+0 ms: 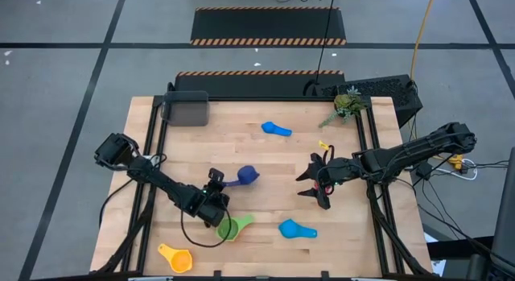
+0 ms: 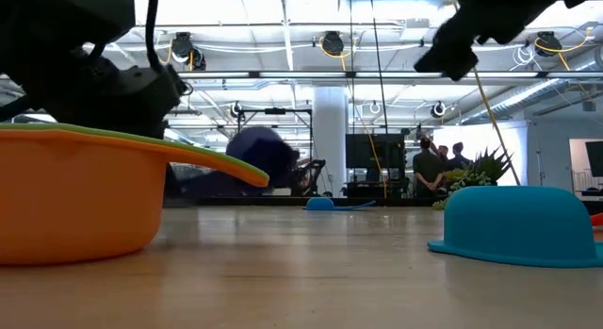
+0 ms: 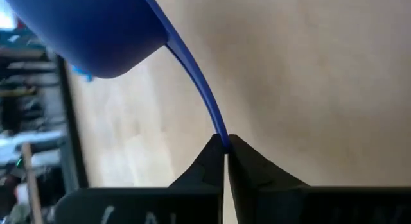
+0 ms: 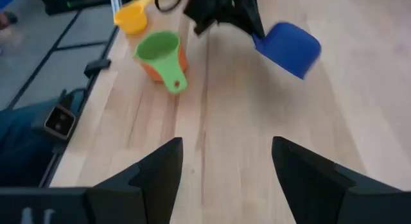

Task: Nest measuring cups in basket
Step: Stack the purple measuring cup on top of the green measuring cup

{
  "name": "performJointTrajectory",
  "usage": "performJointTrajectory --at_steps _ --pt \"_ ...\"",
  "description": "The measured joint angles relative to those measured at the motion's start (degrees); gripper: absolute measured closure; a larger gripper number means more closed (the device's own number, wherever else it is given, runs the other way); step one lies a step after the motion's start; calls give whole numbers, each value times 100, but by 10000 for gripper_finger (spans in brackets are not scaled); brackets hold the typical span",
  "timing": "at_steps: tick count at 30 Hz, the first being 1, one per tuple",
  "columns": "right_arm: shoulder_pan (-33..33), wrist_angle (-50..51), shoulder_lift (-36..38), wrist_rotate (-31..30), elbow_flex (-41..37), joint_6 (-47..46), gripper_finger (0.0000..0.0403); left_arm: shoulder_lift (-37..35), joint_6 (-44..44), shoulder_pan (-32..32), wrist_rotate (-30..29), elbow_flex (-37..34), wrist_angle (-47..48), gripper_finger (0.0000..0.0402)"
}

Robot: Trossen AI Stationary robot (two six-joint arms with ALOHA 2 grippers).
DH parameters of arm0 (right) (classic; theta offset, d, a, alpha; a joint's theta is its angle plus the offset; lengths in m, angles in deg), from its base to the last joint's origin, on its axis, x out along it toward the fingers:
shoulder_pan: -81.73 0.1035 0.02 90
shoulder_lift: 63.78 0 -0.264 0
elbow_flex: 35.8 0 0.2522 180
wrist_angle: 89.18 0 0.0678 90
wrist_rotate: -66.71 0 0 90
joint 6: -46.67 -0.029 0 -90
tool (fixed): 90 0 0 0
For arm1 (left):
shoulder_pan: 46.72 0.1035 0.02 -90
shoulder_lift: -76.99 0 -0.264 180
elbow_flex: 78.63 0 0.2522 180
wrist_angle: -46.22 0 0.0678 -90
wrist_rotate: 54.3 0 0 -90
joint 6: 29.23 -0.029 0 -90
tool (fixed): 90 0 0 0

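Low view, orange cup [image 2: 71,202] cropped, dark blue cup [image 2: 264,155] half-hidden

You're working in a robotics lab: hazard-striped floor mats [image 1: 269,26], ceiling lights [image 2: 332,43], people [image 2: 433,167] standing behind.

no text, label, brand or number can be read anywhere — faint pale marks on the left gripper [image 3: 225,150] body are cut off and illegible.
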Motion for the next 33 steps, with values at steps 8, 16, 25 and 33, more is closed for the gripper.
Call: performJointTrajectory --at_steps 8,16,25,33 --pt "0 -736 0 -514 0 326 172 -2 297 80 -869 253 -27 397" --pt "0 -883 0 -1427 0 372 172 -7 338 303 -1427 758 -73 397" --pt "0 -910 0 -1538 1 318 172 -9 411 498 -1959 1639 -87 398" --pt "13 -1463 -111 -1548 -34 313 172 -15 337 569 -2139 1935 -1008 398"
